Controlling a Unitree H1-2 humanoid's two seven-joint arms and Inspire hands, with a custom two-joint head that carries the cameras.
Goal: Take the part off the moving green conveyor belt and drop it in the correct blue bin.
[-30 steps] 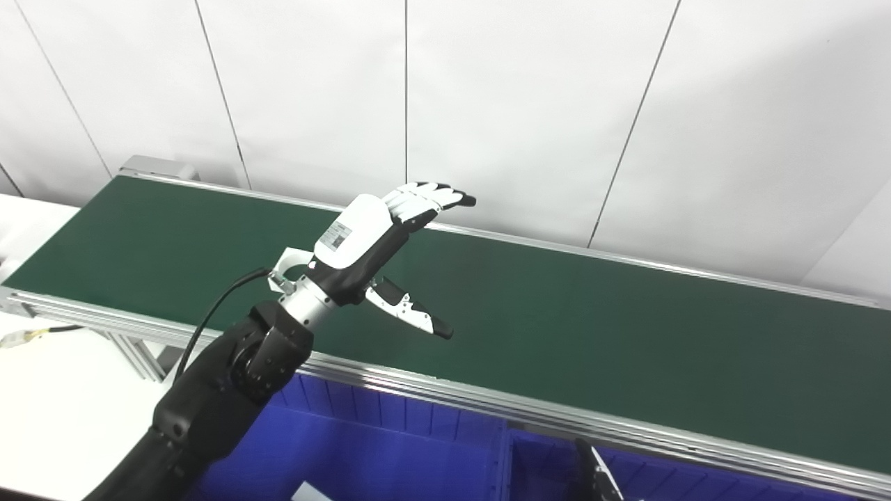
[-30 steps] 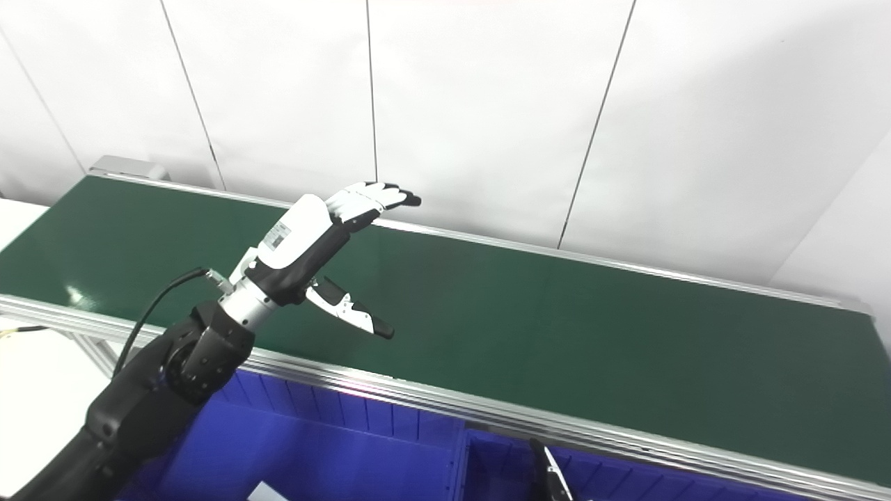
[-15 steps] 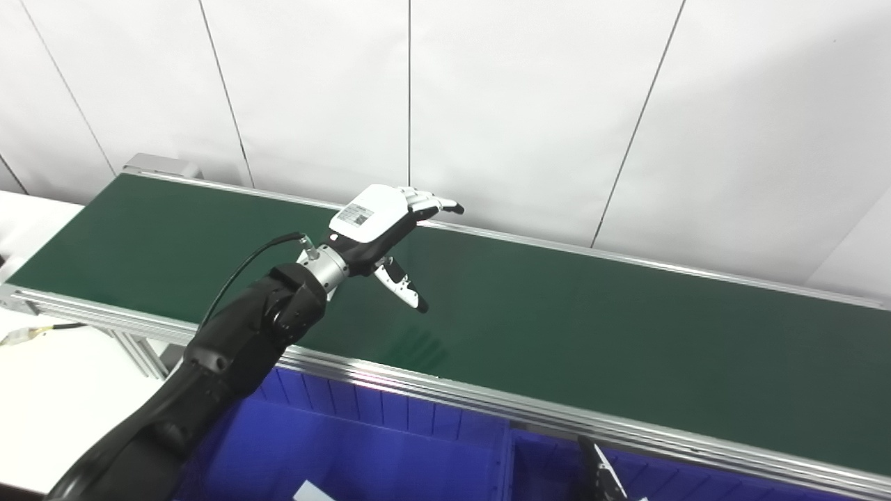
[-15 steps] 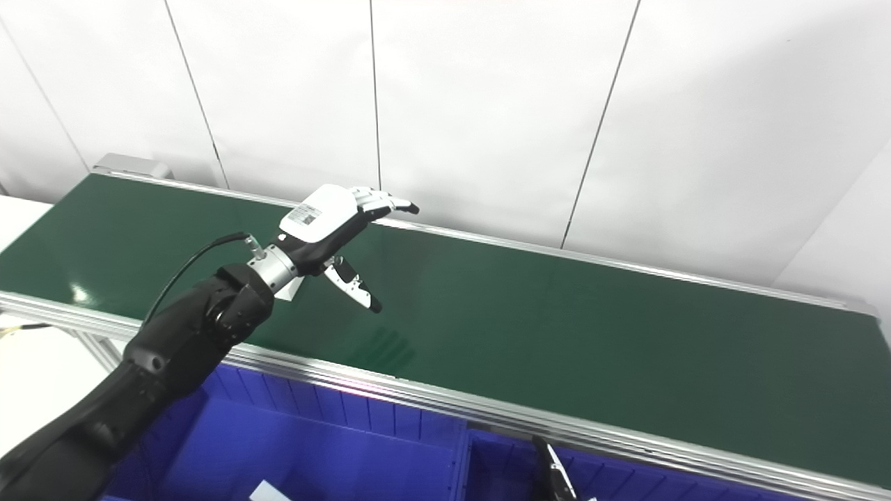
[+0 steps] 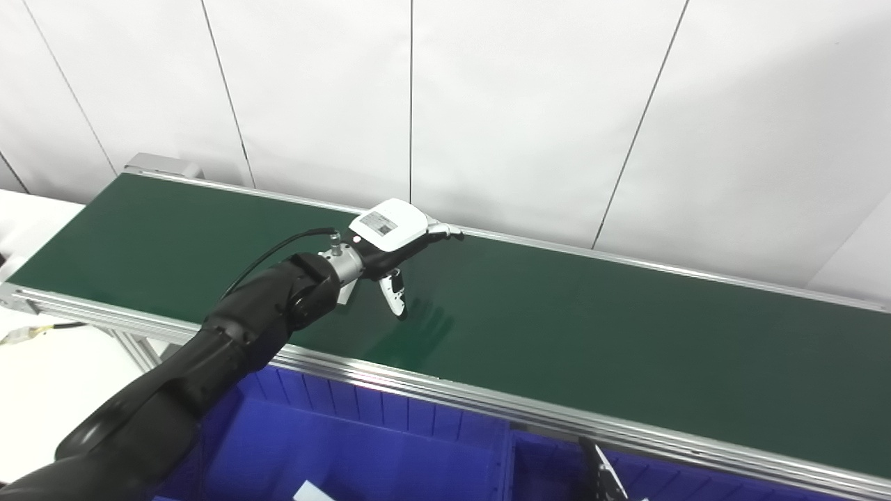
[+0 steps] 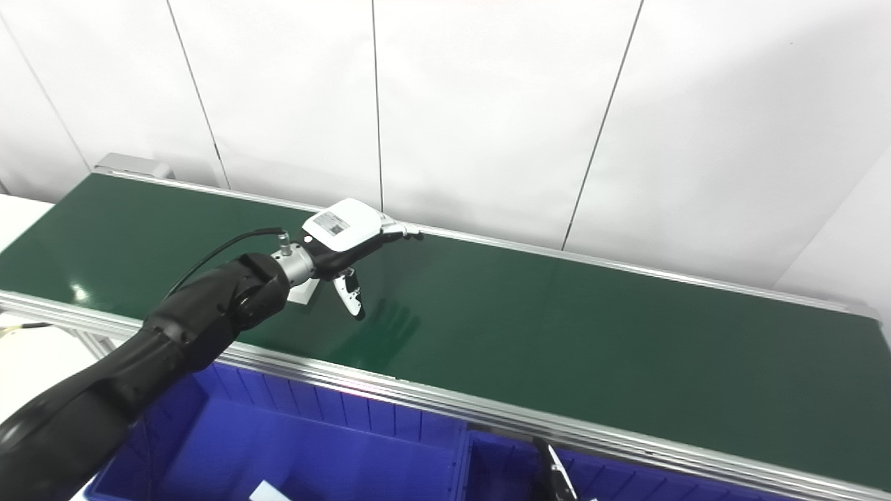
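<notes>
We see the left robot hand (image 5: 390, 236) stretched out over the green conveyor belt (image 5: 592, 327), palm down, holding nothing. Its fingers (image 5: 445, 229) reach flat toward the belt's far rail and lie close together; the thumb (image 5: 395, 299) hangs downward, spread well apart from them, so we read the hand as wide. Its tip is just above the belt surface; we cannot tell whether it touches.

A small white part (image 6: 303, 292) shows just behind the wrist, partly hidden by it, lying on the belt. We cannot make out its shape. The hand is not closed on it.

A black cable (image 5: 278, 247) arcs from the wrist back along the forearm.

Nearer us than the hand, beyond the belt's aluminium front rail (image 5: 487, 400), stand two blue bins. The left blue bin (image 5: 362, 445) sits below the forearm, with a white scrap (image 5: 310, 492) at its bottom edge. The right blue bin (image 5: 550, 459) adjoins it.

Of the right robot hand (image 5: 604, 476) only a dark sliver pokes up from the bottom edge, over the right bin. We cannot tell its state.

Off to the left of the arm lies a white table (image 5: 42, 390).
</notes>
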